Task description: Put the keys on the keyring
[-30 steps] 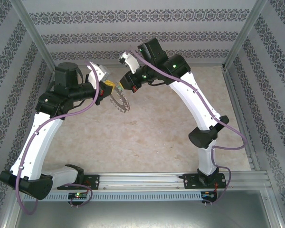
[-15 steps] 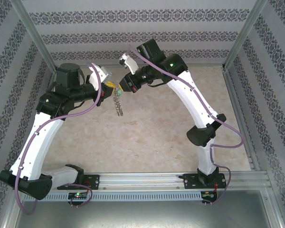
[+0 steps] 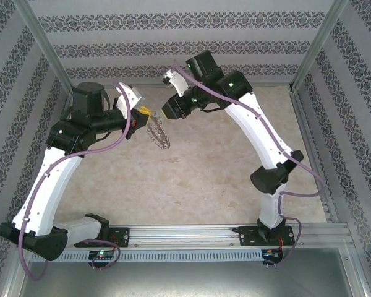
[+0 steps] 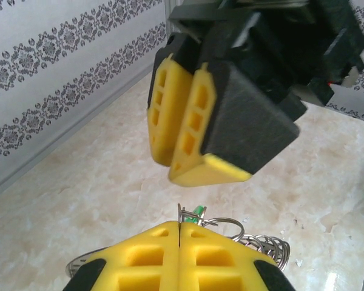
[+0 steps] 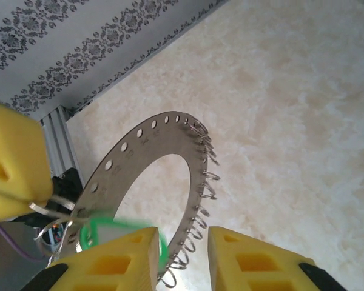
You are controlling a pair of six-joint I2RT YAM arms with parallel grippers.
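My left gripper (image 3: 143,116) is shut on the edge of the keyring (image 3: 159,133), a flat grey ring with small holes and wire loops along its rim, held up above the table. In the right wrist view the keyring (image 5: 139,145) hangs tilted in front of my right gripper (image 5: 183,239), whose jaws stand open and empty. The green-headed key (image 5: 85,233) shows blurred beside the right gripper's left finger, at the ring's edge; whether it is threaded on I cannot tell. In the left wrist view the green key (image 4: 197,211) peeks out just past my shut left gripper (image 4: 180,233), with the right gripper (image 4: 177,170) just above.
The beige marble-look table (image 3: 204,173) spreads under both arms. Patterned walls and aluminium posts (image 3: 312,46) close in the back and both sides. A metal rail (image 3: 185,234) with the arm bases runs along the near edge.
My right gripper has opened and moved slightly to the right. The keyring has swung in my left gripper's hold, and the key is blurred with motion.
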